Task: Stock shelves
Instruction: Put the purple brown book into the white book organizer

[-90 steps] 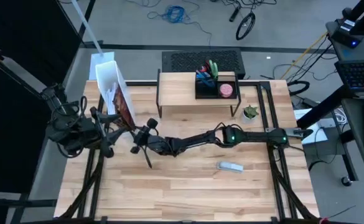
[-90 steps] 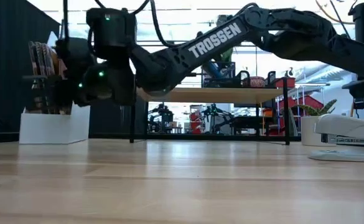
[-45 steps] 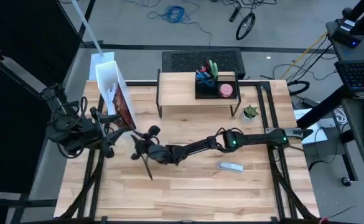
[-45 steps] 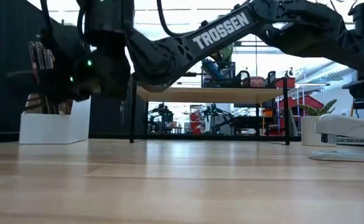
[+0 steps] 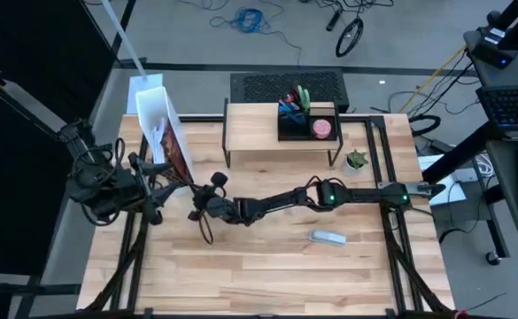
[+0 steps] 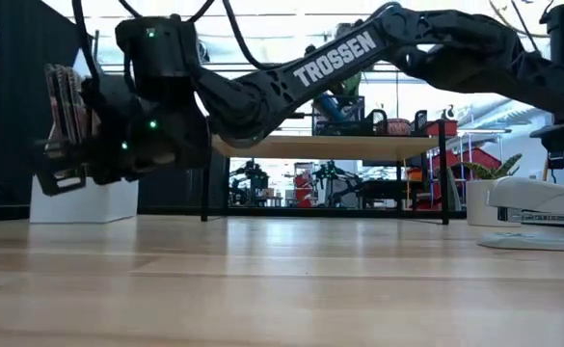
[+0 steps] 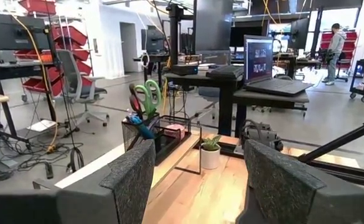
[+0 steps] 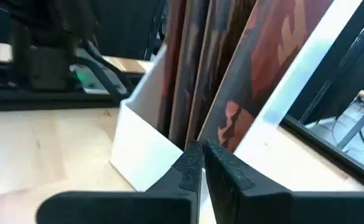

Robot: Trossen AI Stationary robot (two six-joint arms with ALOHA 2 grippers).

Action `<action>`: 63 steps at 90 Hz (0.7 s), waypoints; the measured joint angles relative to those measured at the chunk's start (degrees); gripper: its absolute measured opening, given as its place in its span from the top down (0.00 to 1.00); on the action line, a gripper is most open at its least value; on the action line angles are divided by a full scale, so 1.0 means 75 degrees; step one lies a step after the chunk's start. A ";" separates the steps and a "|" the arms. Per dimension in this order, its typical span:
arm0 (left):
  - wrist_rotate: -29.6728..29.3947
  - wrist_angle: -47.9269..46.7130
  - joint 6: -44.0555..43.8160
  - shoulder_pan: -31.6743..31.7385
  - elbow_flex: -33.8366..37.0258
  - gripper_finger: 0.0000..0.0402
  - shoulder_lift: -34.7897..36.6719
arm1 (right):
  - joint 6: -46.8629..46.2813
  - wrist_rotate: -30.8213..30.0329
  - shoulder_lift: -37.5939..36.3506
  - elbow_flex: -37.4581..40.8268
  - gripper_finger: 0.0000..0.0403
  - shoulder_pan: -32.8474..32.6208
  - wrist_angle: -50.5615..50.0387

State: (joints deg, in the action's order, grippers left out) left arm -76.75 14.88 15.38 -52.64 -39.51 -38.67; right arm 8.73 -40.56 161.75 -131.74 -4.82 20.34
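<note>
Well behind the right gripper [image 5: 204, 209], jaws pressed together, stand the shelves [image 5: 254, 129].

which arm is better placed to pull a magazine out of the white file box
Right. The right pincer is stretched across the table, fingers nearly closed at the magazines in the white file box. The left pincer sits open at the table's left edge.

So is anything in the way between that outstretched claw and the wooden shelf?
Nothing visible. The right gripper is by the white magazine box; only bare table lies between it and the shelf. A black organizer takes part of the shelf's top.
</note>
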 joint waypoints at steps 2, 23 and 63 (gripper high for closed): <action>0.0000 -0.0004 0.0000 0.0000 0.0000 0.42 0.0000 | -0.0023 0.0044 -0.0001 0.0000 0.99 0.0010 -0.0004; 0.0000 -0.0004 -0.0006 0.0000 0.0000 0.42 0.0000 | -0.0075 0.0046 -0.0009 0.0000 1.00 0.0210 -0.0080; 0.0000 -0.0129 -0.0015 0.0000 0.0000 0.42 -0.0030 | -0.0670 -0.0261 -0.0197 -0.0026 1.00 0.0070 -0.1126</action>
State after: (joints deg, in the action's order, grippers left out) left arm -76.75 13.91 15.27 -52.64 -39.51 -38.89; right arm 3.71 -42.51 160.28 -131.94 -4.29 11.89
